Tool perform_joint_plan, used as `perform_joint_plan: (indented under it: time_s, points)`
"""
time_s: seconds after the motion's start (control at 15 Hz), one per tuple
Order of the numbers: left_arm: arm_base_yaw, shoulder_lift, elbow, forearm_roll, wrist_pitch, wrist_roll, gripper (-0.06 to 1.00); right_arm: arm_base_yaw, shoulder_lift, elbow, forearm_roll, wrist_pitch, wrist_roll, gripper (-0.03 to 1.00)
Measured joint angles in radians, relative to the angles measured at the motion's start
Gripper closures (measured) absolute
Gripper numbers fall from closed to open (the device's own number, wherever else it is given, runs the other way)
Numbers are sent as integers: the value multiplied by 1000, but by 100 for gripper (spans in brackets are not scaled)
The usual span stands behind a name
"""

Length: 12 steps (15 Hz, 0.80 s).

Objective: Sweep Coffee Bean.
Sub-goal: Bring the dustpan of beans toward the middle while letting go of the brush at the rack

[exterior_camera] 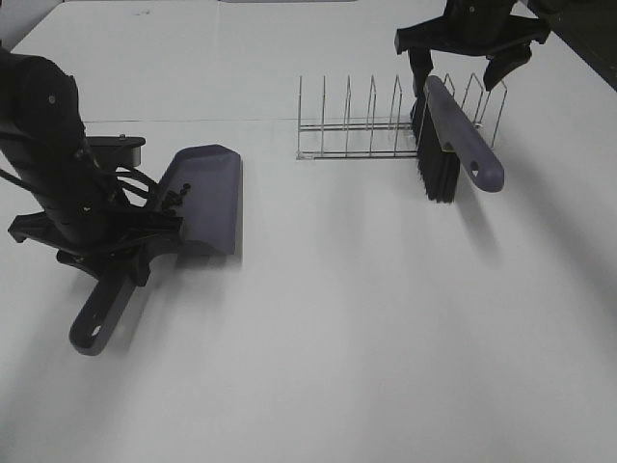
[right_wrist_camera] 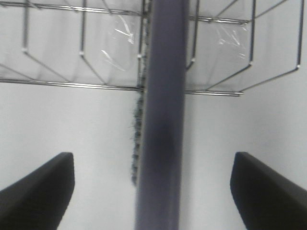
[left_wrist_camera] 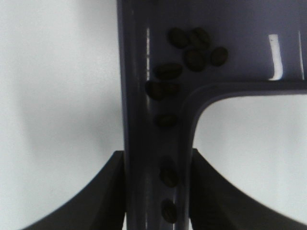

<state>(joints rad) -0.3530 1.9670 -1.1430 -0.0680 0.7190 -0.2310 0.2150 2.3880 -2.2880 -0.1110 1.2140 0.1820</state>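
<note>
Two arms stand over a white desk (exterior_camera: 337, 338) in the high view. At the left, the left arm (exterior_camera: 58, 164) has its jaws closed on the handle of a grey-purple dustpan (exterior_camera: 207, 193), and the handle's far end sticks out below them. A few dark coffee beans (exterior_camera: 179, 196) sit inside the pan, at the back near the handle. Whether the pan rests flat on the desk or is slightly raised cannot be told. At the right, a brush (exterior_camera: 463, 135) with black bristles (exterior_camera: 439, 169) is propped at the right end of a wire rack (exterior_camera: 366, 125). The right arm's jaws hang just above the brush's upper end, spread wide.

Roughly ten coffee beans (left_wrist_camera: 194, 48) show in the left wrist view. One cluster lies in the body of the dustpan (left_wrist_camera: 240, 38), and the others are strung along the channel of its handle. The last of them lie between the two dark fingers (left_wrist_camera: 103, 196), which press against the handle's sides. White desk (left_wrist_camera: 57, 96) shows on either side.

From the right wrist, the blurred purple handle of the brush (right_wrist_camera: 163, 120) runs up the middle, with bristles (right_wrist_camera: 135, 143) showing along one edge. The rack (right_wrist_camera: 72, 85) stands behind it on the desk (right_wrist_camera: 62, 124). Both fingers (right_wrist_camera: 38, 187) sit well apart from the handle, so the jaws are wide and hold nothing.
</note>
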Motion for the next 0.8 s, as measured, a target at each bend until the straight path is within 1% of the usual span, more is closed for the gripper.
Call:
perform_joint_plan:
  time_s: [0.07, 0.13, 0.27, 0.33, 0.47, 0.67, 0.73, 0.8]
  points:
    - [-2, 0, 0, 0, -2, -6, 59, 3, -17, 0, 36, 1, -16, 20]
    - [-11, 0, 0, 0, -9, -8, 59, 13, -34, 2, 50, 2, -23, 20]
    - [-49, 0, 0, 0, -56, -21, 59, 38, -88, 47, 51, 2, -34, 21]
    - [-64, 0, 0, -1, -77, -43, 59, 45, -127, 95, 53, 2, -35, 21]
    - [-69, 0, 0, 7, -93, -79, 59, 54, -213, 205, 51, 3, -37, 21]
    - [-68, 15, 0, 27, -105, -90, 59, 54, -339, 388, 49, 3, -37, 21]
    - [-69, 24, -1, 27, -105, -90, 59, 54, -362, 411, 49, 3, -37, 21]
    - [-69, 72, -1, 27, -108, -91, 59, 54, -453, 522, 51, 3, -29, 21]
